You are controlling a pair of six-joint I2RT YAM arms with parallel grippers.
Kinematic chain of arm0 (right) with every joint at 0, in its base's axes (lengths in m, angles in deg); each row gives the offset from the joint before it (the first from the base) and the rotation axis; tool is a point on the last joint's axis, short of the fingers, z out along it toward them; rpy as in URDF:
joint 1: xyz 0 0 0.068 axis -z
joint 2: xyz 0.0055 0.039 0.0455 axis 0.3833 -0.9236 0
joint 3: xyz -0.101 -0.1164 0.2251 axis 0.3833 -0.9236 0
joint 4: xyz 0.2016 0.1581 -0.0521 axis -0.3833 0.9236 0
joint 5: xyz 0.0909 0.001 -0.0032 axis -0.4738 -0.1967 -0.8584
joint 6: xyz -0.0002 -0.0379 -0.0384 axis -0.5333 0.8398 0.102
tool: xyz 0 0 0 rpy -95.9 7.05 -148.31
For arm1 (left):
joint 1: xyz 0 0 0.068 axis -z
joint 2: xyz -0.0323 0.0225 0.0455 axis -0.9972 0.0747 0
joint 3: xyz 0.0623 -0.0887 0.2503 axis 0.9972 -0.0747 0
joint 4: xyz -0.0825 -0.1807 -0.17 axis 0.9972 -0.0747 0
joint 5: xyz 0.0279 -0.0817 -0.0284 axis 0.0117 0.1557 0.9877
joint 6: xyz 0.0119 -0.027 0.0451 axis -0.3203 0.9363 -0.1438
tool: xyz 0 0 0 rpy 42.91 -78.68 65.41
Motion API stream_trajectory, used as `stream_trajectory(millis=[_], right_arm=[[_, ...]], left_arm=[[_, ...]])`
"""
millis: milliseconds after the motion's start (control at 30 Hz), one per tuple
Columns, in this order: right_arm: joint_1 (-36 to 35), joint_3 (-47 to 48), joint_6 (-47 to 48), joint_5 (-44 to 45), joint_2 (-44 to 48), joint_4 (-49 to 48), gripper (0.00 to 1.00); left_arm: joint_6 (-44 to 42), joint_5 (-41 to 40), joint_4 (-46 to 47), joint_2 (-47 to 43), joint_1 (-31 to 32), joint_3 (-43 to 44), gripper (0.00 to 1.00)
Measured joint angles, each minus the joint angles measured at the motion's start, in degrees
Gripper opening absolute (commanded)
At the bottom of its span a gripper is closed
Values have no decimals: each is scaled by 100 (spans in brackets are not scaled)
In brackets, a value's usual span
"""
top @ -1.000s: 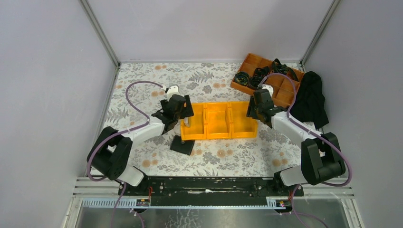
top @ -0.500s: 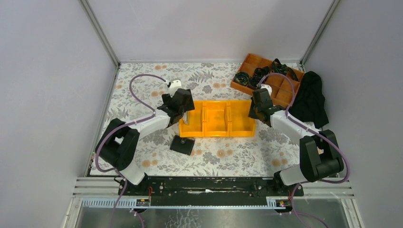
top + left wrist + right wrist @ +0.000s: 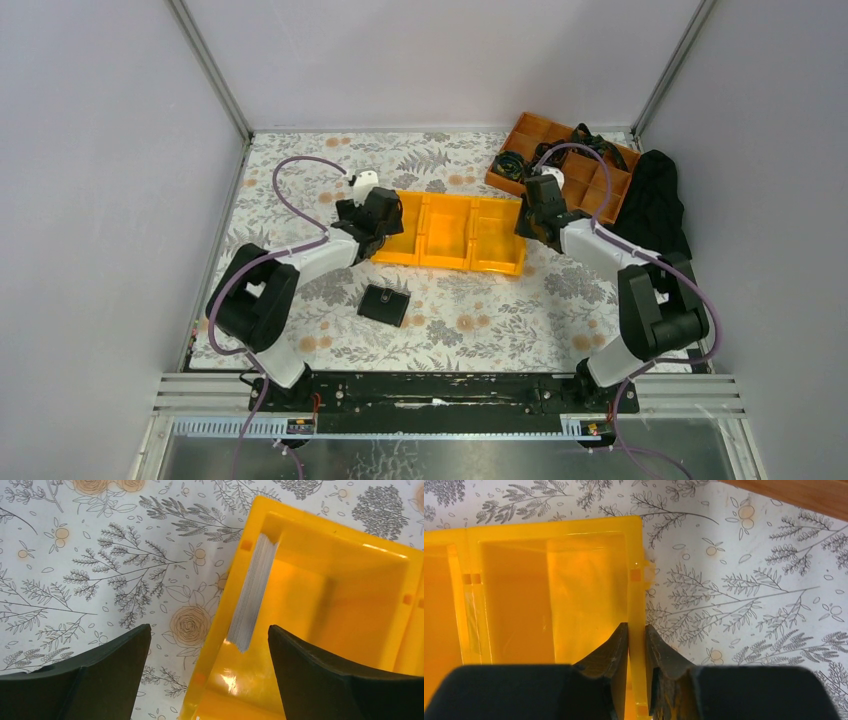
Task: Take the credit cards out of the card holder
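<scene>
Both arms reach from the near edge of the bench (image 3: 470,320) toward its middle. The left arm (image 3: 300,262) stretches forward and to the right, its wrist bent down. The left gripper (image 3: 209,630) points downward with its jaws spread wide. The right arm (image 3: 612,255) angles forward and to the left, its elbow raised by the right edge. The right gripper (image 3: 636,630) is pinched on the right end wall of the bin (image 3: 589,527), one finger (image 3: 616,647) inside and the other outside.
</scene>
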Motion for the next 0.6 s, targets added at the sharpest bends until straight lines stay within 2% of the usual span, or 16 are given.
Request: stream_trajectory(millis=[200, 300, 400, 533, 600], right_arm=[[0, 380, -20, -9, -389, -31, 21], [0, 612, -20, -9, -623, -79, 27], [0, 787, -35, -9, -835, -131, 40], [0, 811, -52, 4, -1099, -26, 68], [2, 809, -63, 0, -1110, 33, 74]], left_arm=[[2, 2, -17, 22, -94, 0, 94], [2, 2, -17, 20, -96, -2, 94], [2, 0, -15, -4, -94, -9, 94], [0, 7, 48, -225, -96, -149, 96], [0, 17, 103, -369, -96, -267, 96]])
